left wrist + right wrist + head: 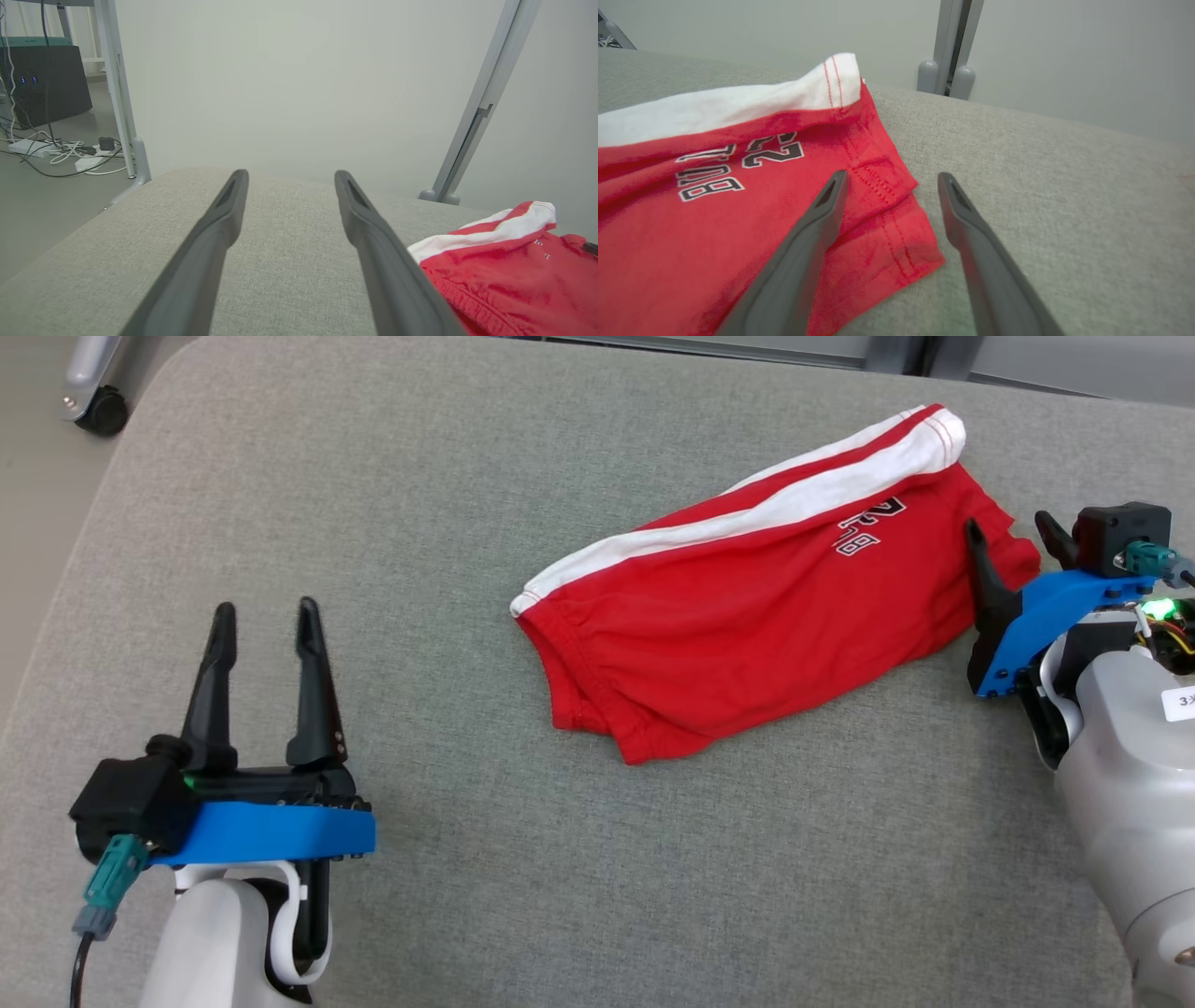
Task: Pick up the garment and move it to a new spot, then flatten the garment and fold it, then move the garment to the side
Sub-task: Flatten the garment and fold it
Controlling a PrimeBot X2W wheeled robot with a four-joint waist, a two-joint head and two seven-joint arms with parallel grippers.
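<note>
The garment [747, 607] is a pair of red shorts with a white side stripe and a small number print, lying folded in half on the grey padded table [448, 523], right of centre. My right gripper [1013, 527] is open at the shorts' right hem; in the right wrist view the hem corner [896, 219] lies between and under its two fingers, with nothing pinched. My left gripper [266, 611] stands open over bare fabric at the lower left, well apart from the shorts, whose waistband end [495, 261] shows to the right of its fingers.
The table's rounded far left corner [177, 364] is near a caster wheel [101, 411] on the floor. Grey frame posts [945, 70] stand behind the far edge. Cables and power strips [70, 154] lie on the floor to the left.
</note>
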